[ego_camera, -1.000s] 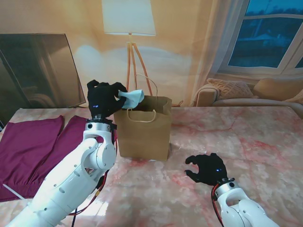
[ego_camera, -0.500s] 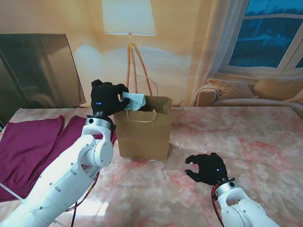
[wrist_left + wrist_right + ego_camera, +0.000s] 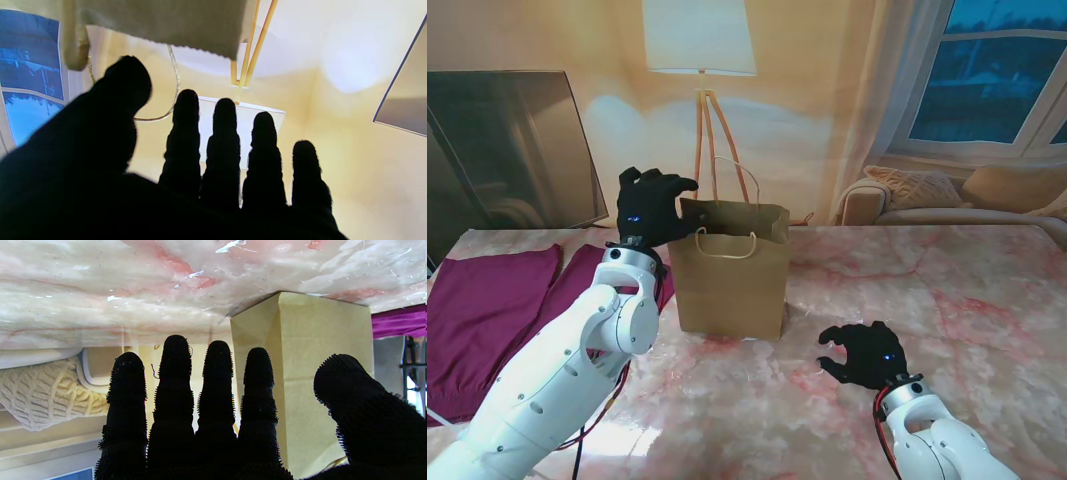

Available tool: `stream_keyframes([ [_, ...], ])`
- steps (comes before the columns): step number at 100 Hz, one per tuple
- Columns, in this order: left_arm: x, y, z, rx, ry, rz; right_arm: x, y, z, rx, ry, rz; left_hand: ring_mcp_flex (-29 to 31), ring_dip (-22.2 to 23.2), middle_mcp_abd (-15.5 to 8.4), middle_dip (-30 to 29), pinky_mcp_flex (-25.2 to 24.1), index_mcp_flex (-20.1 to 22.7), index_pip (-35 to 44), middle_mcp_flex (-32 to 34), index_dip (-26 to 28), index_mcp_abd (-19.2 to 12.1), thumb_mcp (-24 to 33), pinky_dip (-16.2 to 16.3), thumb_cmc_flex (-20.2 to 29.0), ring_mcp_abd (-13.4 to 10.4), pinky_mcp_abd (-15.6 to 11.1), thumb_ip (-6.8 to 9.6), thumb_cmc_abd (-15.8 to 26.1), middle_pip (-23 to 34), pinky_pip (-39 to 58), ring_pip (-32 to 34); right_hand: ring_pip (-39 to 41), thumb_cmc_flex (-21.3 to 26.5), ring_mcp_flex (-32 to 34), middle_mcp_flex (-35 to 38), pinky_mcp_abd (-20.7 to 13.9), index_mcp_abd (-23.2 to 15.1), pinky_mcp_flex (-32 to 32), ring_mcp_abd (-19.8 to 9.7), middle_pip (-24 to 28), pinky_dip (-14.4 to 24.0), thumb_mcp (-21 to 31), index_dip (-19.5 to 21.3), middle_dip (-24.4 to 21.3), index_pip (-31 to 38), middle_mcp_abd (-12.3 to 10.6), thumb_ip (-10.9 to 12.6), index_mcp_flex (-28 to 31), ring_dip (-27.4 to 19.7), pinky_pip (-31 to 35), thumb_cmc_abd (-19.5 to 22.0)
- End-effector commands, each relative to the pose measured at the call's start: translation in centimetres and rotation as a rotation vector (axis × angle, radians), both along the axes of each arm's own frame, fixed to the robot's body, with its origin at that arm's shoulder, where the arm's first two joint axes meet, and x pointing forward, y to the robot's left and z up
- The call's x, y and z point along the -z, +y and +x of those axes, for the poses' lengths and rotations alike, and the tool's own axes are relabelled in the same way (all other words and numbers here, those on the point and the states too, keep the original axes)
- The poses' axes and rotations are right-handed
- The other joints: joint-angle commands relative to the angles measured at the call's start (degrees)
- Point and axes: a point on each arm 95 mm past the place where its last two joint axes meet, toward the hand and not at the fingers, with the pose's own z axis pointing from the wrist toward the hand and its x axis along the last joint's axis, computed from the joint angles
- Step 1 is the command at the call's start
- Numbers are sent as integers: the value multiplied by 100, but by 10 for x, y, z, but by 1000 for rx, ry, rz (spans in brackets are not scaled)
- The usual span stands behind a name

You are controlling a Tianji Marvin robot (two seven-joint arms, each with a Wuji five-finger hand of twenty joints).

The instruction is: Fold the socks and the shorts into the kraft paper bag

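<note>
Bag (image 3: 730, 281): kraft paper, upright, mouth open, back rope handle up, front one folded down; its near-left rim corner sits just at the left hand's (image 3: 649, 207) thumb tip. Left hand: fingers spread and extended, holding nothing; the wrist view shows the bag's serrated rim (image 3: 186, 43) and a handle just past the fingertips (image 3: 224, 113). Socks: none visible on the table or in either hand; judged to be inside the bag, though its interior is hidden. Shorts (image 3: 502, 310): maroon, lying flat and unfolded, below and to the left of the left hand, partly covered by the left arm and cut off at the frame edge. Right hand (image 3: 864, 354): fingers loosely curled apart, empty, bag well beyond its fingertips. Remaining, by judgement: folding and bagging the shorts.
</note>
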Motion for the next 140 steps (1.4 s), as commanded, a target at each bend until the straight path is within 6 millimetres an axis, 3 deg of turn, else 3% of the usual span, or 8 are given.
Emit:
stream_keyframes([
  [1, -3, 2, -1, -3, -6, -3, 2, 2, -3, -7, 6, 1, -196, -59, 132, -47, -124, -194, -165, -217, -64, 77, -31, 31, -32, 40, -53, -36, -22, -77, -94, -155, 73, -96, -1, 91, 110, -12, 3, 96, 74, 127, -7, 59, 68, 65, 50, 235, 60, 97, 203, 34],
  [17, -7, 5, -5, -10, -26, -13, 1, 2, -2, -4, 0, 3, -194, -217, 120, -66, -117, -208, -224, -311, -82, 114, -122, 33, -113, -42, -74, -53, 217, -94, -183, -308, 72, -99, -7, 86, 117, -7, 0, 91, 71, 127, -13, 60, 66, 64, 49, 235, 59, 97, 202, 38],
  [38, -10, 24, -26, -19, -48, -39, -1, 0, -2, -1, -15, 3, 25, -680, 120, -112, 277, -160, -249, -301, -63, 148, -461, -312, -7, -180, -36, 170, 1021, -94, -463, -492, 76, -95, 0, 84, 90, 1, -8, 101, 63, 118, -12, 59, 62, 63, 47, 237, 54, 99, 183, 46],
  [74, 3, 84, -84, -104, -39, 68, -7, -3, -3, 12, -49, 8, 446, -794, 185, -136, 757, -58, -254, -111, -41, 189, -636, -422, 286, -139, -56, 310, 1433, -63, -88, -402, 59, -92, 1, 65, 85, -3, -21, 103, 17, 103, -25, 56, 36, 53, 46, 239, 52, 89, 155, 44],
  [84, 13, 102, -98, -134, -20, 99, -10, -3, -7, 11, -50, 9, 661, -733, 212, -91, 981, 84, -107, 86, 46, 163, -618, -373, 342, -80, -59, 331, 1542, 8, 258, -273, 38, -97, -18, 61, 74, -14, -30, 98, -1, 94, -27, 53, 24, 44, 48, 238, 39, 79, 138, 53],
  [109, 56, 137, -128, -201, 118, 151, -10, 0, -12, 8, -50, 22, 955, -583, 312, 90, 1171, 284, 268, 434, 516, 100, -1344, -485, 650, 62, -32, 173, 1782, 157, 747, -21, 31, -86, -14, 60, 92, -5, -17, 109, -9, 85, -47, 55, 16, 47, 56, 240, 41, 74, 131, 57],
  [122, 85, 151, -141, -230, 204, 158, -9, 3, -19, 2, -52, 28, 1141, -486, 424, 208, 1274, 479, 535, 695, 697, 97, -1985, -535, 595, 219, 32, 391, 2206, 254, 982, 170, 32, -90, -13, 57, 96, -5, -18, 107, -5, 87, -48, 57, 17, 52, 54, 240, 60, 75, 136, 63],
  [140, 120, 161, -163, -262, 319, 132, -6, 4, -33, -8, -59, 25, 1488, -385, 534, 296, 1675, 566, 533, 966, 630, 219, -2408, -523, 453, 403, 182, 530, 2572, 363, 1481, 458, 29, -93, -14, 58, 96, -15, -16, 98, -4, 90, -54, 58, 16, 49, 52, 241, 49, 73, 141, 69],
])
